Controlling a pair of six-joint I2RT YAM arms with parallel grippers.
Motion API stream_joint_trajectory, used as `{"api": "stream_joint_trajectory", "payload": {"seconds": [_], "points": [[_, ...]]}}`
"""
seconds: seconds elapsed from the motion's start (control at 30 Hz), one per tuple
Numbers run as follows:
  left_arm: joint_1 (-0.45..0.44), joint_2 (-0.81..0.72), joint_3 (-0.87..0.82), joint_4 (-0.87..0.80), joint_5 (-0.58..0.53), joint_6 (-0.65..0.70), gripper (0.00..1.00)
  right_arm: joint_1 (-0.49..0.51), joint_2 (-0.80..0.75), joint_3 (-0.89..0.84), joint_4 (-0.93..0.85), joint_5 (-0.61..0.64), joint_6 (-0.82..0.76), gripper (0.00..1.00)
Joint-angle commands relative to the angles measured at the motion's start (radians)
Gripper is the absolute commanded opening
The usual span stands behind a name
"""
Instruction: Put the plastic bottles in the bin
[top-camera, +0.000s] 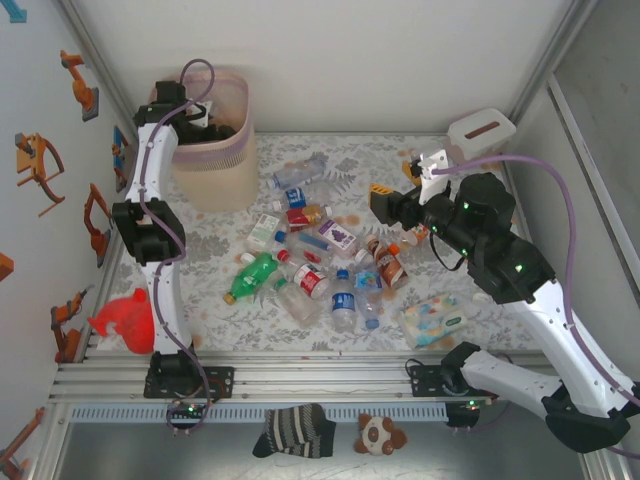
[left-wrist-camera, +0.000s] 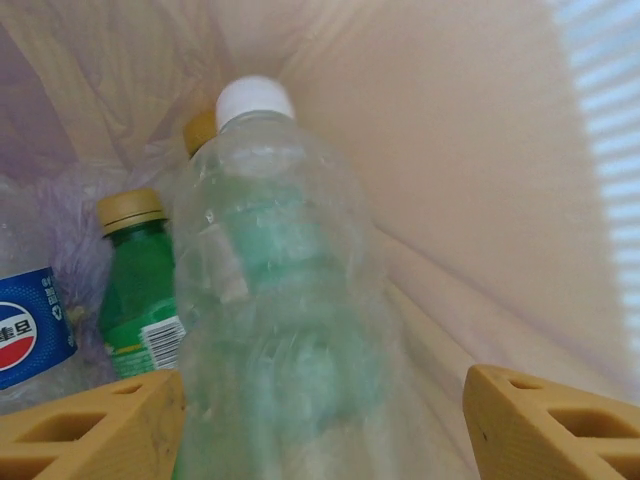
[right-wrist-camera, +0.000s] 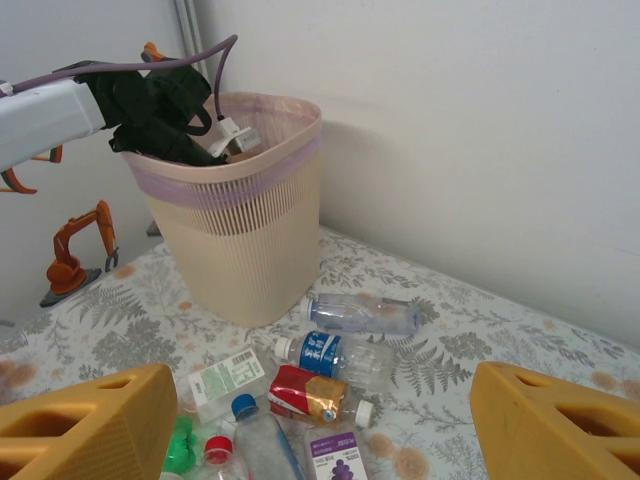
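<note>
The beige bin (top-camera: 215, 172) with a pink liner stands at the table's far left, and my left gripper (top-camera: 205, 118) reaches down inside it. In the left wrist view my left gripper (left-wrist-camera: 325, 405) is open. A blurred clear bottle (left-wrist-camera: 270, 260) with a white cap lies between the fingers, against the left one and apart from the right one. A green bottle (left-wrist-camera: 140, 290) and a blue-labelled bottle (left-wrist-camera: 25, 335) lie in the bin. Several plastic bottles (top-camera: 320, 250) are scattered mid-table. My right gripper (top-camera: 385, 205) hovers open over them, nothing between its fingers (right-wrist-camera: 90, 425).
A white tissue box (top-camera: 480, 130) sits at the far right corner. A pastel wipes pack (top-camera: 437, 320) lies near the front right. A red object (top-camera: 125, 320) rests at the front left. A striped sock (top-camera: 295, 430) and a small plush toy (top-camera: 378, 433) lie below the rail.
</note>
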Motion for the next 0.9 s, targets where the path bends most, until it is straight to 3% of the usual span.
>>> {"api": "stream_joint_trajectory", "payload": {"seconds": [0.0, 0.87], "points": [[-0.004, 0.035, 0.018, -0.028, -0.001, 0.014, 0.74, 0.003, -0.014, 0.018, 0.012, 0.008, -0.006, 0.76], [-0.002, -0.158, 0.085, 0.050, 0.014, -0.032, 0.79, 0.003, -0.024, 0.031, -0.004, 0.032, -0.008, 0.76]]}}
